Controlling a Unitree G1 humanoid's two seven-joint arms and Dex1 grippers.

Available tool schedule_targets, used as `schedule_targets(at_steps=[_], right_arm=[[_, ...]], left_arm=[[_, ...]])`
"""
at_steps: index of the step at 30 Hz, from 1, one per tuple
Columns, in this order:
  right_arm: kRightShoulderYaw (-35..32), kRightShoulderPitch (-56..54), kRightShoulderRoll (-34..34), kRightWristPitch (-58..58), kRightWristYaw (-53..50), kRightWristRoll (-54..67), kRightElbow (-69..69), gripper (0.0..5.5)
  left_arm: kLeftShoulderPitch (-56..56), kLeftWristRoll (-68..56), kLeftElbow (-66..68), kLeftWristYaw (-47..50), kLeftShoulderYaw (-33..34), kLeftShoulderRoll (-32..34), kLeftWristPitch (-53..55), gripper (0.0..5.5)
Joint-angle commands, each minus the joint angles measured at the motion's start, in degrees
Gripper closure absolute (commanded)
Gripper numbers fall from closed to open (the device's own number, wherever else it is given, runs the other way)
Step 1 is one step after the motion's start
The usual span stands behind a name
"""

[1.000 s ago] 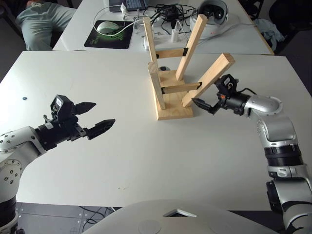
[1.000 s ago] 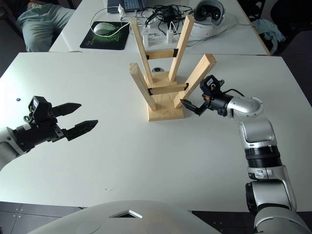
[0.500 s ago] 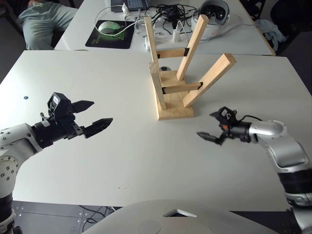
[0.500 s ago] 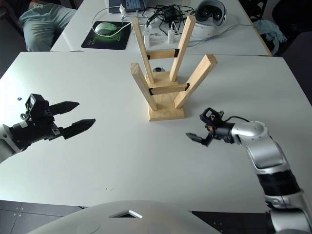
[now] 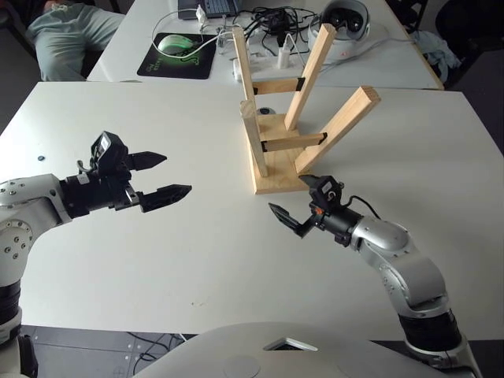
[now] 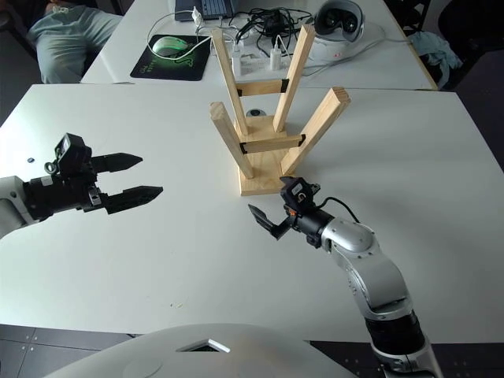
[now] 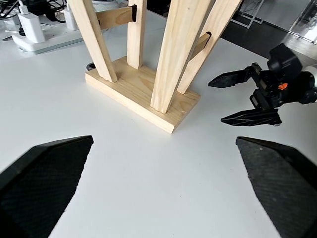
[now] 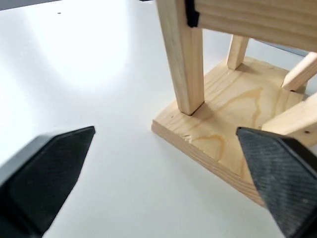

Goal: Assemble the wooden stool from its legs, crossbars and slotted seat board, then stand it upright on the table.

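The pale wooden stool is seen inverted, seat board flat on the white table, 4 legs up. The right gripper, spread wide and empty, has been withdrawn from a leg to the board's near edge. The left gripper is held spread, empty, well apart. Righting is judged outstanding.

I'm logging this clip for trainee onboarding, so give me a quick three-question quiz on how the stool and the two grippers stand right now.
1. True or false: the stool rests on its seat board on the table, with its legs pointing up.
2. Which gripper is nearer the stool? A) left gripper B) right gripper
3. Fill in: the jaws of both grippers are ____ and hold nothing.
Key: 1 true; 2 B; 3 open.
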Motion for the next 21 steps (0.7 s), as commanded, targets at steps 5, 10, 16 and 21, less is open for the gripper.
schedule_targets(at_steps=[5, 10, 16, 21], right_arm=[[4.0, 0.5, 10.2, 1.5, -9.4, -2.7, 1.4, 0.10], [6.3, -5.2, 15.9, -3.7, -13.4, -6.5, 8.9, 0.10], [8.7, -13.5, 21.6, -10.0, -14.8, -9.7, 21.7, 0.10], [8.1, -14.7, 24.6, -10.9, -17.0, -11.4, 27.9, 0.58]], left_arm=[[-8.0, 2.5, 4.6, -3.7, -6.0, 0.7, 1.0, 0.11], [-10.5, 3.3, 5.6, -4.7, -8.4, -0.7, 1.4, 0.11], [-11.5, 4.3, 5.9, -4.2, -9.9, -2.2, 1.2, 0.11], [-13.3, 5.2, 6.5, -4.7, -10.5, -2.9, 1.0, 0.10]])
